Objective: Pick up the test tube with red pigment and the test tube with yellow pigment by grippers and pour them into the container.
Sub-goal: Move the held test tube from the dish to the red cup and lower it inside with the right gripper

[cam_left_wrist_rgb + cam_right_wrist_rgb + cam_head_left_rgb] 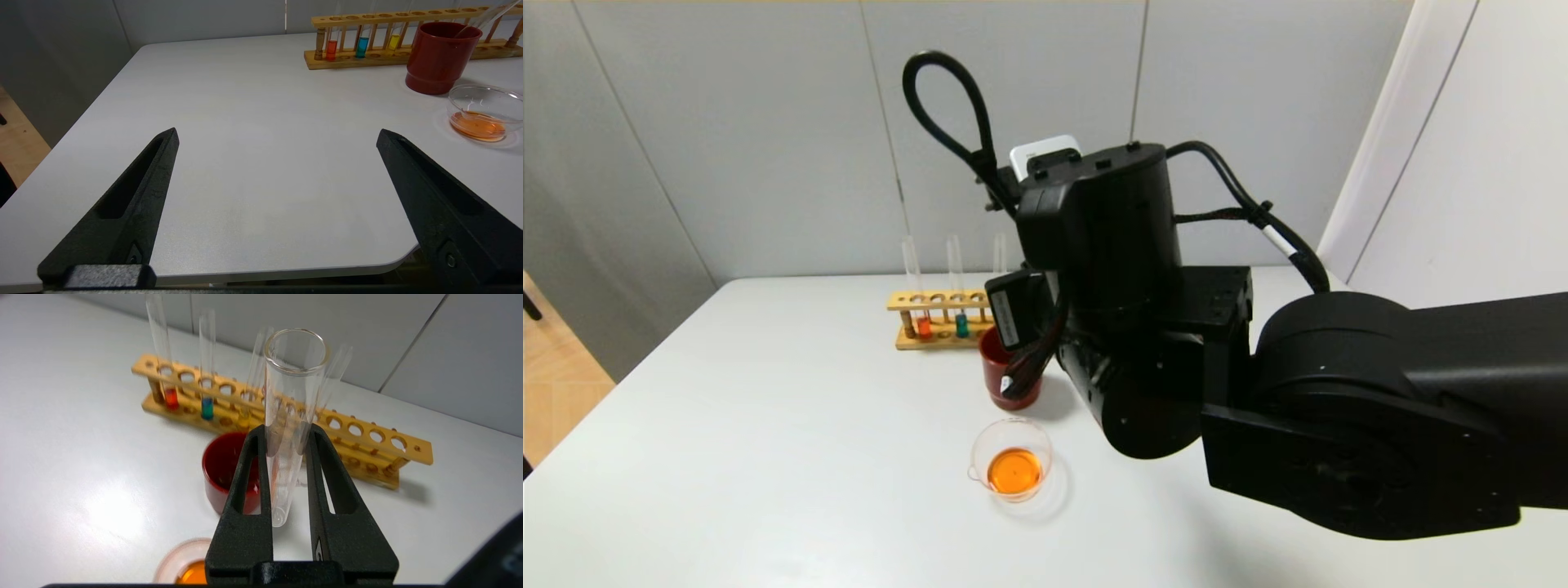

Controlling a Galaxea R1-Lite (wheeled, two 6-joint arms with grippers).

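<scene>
Red cup (pixel 1009 369) between rack (pixel 939 320) and container (pixel 1013 459); table (pixel 768 425) left open

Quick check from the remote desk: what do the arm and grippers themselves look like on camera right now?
The right arm is bulky matte black with rounded joint housings, looping black cables, a braided one banded white, and a white-labelled module. The right gripper has two tapered, textured black fingers with long slots. The left gripper has matching black slotted wedge fingers.

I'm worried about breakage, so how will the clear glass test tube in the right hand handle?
The clear glass test tube looks thin-walled, so probably fragile. Its smooth round surface may slip between the right hand fingers, and would likely roll if laid down.
</scene>
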